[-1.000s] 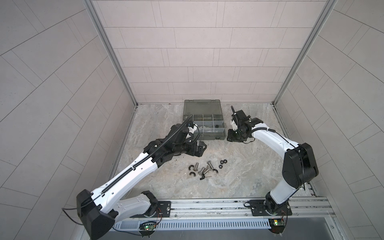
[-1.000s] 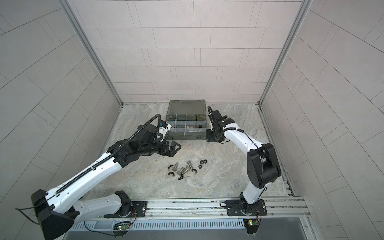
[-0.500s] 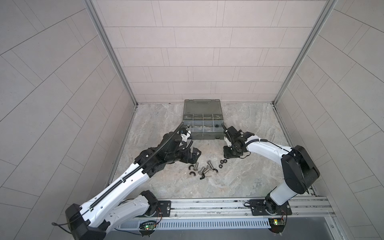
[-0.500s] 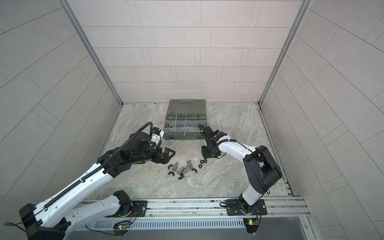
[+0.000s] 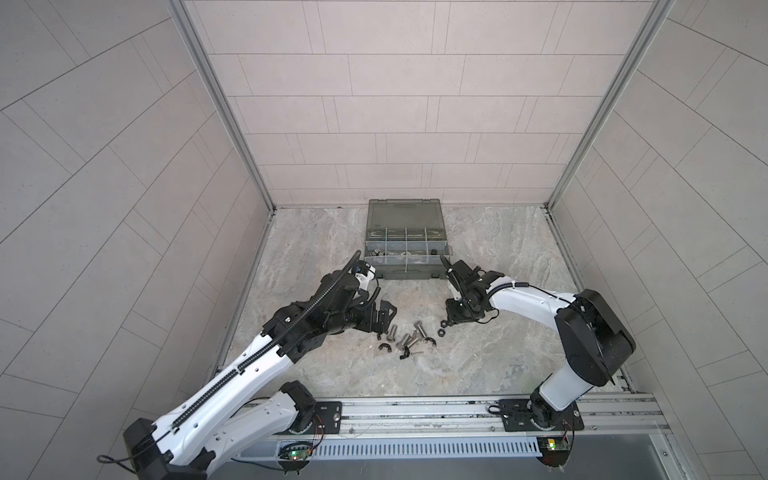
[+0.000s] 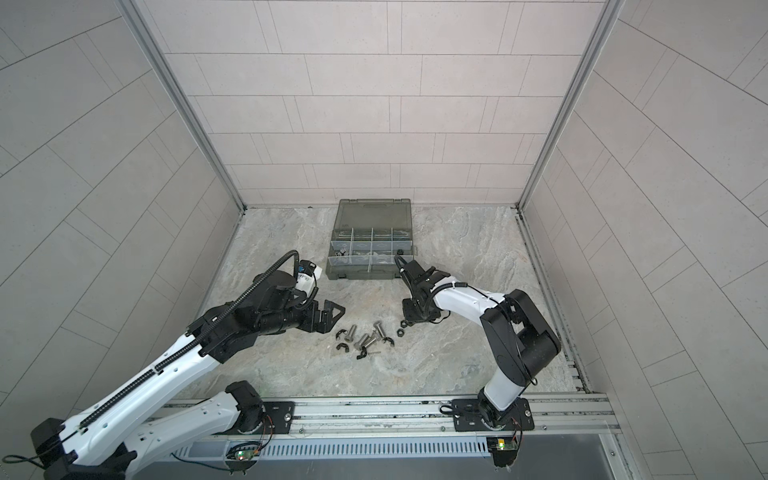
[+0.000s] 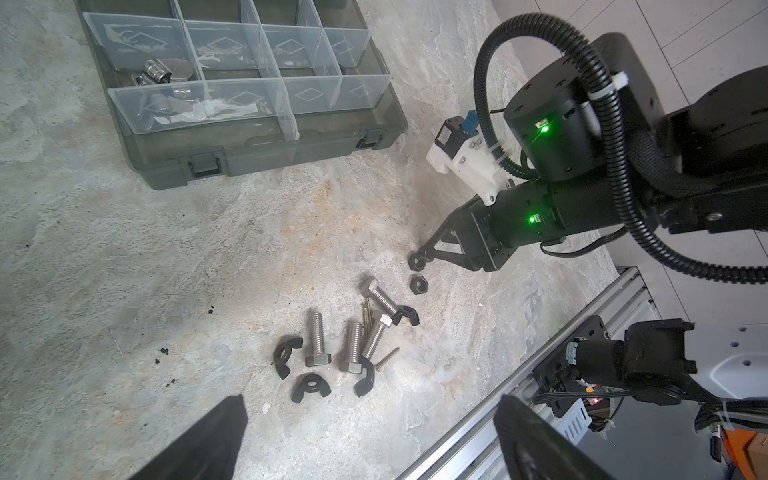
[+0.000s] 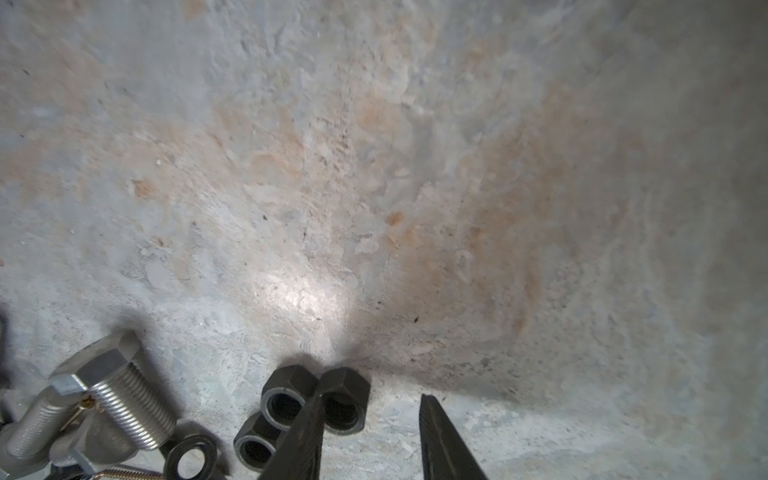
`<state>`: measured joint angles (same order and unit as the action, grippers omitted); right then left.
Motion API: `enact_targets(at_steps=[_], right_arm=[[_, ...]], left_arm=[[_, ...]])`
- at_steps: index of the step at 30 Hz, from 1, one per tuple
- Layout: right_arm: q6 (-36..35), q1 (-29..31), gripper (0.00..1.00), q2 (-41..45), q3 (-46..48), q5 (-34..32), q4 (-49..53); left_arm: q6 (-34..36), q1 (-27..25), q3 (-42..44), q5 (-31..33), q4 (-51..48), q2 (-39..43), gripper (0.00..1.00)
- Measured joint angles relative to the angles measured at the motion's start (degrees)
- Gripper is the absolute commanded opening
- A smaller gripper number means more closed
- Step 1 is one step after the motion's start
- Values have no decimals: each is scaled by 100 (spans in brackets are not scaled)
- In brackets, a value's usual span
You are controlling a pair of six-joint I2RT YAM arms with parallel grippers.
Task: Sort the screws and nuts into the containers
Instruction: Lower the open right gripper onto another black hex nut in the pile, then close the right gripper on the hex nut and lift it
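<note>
Both top views: left gripper (image 5: 384, 322) and right gripper (image 5: 448, 321) have come down from the dark grey-green plastic organiser case (image 5: 405, 274) to the loose pile (image 5: 409, 338). Left wrist: left gripper gapes wide over short silver metal bolts (image 7: 316, 336). Right wrist: right gripper, half-open and empty, brackets a small black hexagonal nut (image 8: 347, 384), ready to pick

Top views: both hang high above the silver aluminium front rail (image 5: 415, 409) at 6 o'clock. They face down toward 12 o'clock from far off and take in the whole grey marbled tabletop (image 5: 498, 257).
Left wrist view: mid height, fairly near, looking down between the left gripper (image 7: 370, 398) fingers.
Right wrist view: almost at tabletop level, very close, looking past the right gripper (image 8: 371, 397).
Shared by all four: silver hex-head threaded metal bolts (image 5: 405, 340) (image 8: 124, 399) and small black hexagonal metal nuts (image 7: 417, 284) (image 8: 284, 401).
Shared by top and left wrist views: dark grey-green plastic organiser case (image 5: 405, 272) (image 7: 249, 158), at 12 o'clock in both top views.
</note>
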<state>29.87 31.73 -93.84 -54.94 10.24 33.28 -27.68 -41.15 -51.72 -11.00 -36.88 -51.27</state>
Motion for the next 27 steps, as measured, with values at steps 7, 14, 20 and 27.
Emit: enact_targets(at_steps=[7,14,20,27], right_arm=[[17,4,40,-35,0,4,-103],[24,39,40,-94,-22,46,-192],[28,92,39,-96,-24,46,-179],[90,140,33,-133,-9,85,-208]], left_arm=[[2,-2,0,31,-2,0,100],[4,0,0,61,-4,-13,100],[4,0,0,81,-7,-13,100],[7,0,15,101,-44,31,100]])
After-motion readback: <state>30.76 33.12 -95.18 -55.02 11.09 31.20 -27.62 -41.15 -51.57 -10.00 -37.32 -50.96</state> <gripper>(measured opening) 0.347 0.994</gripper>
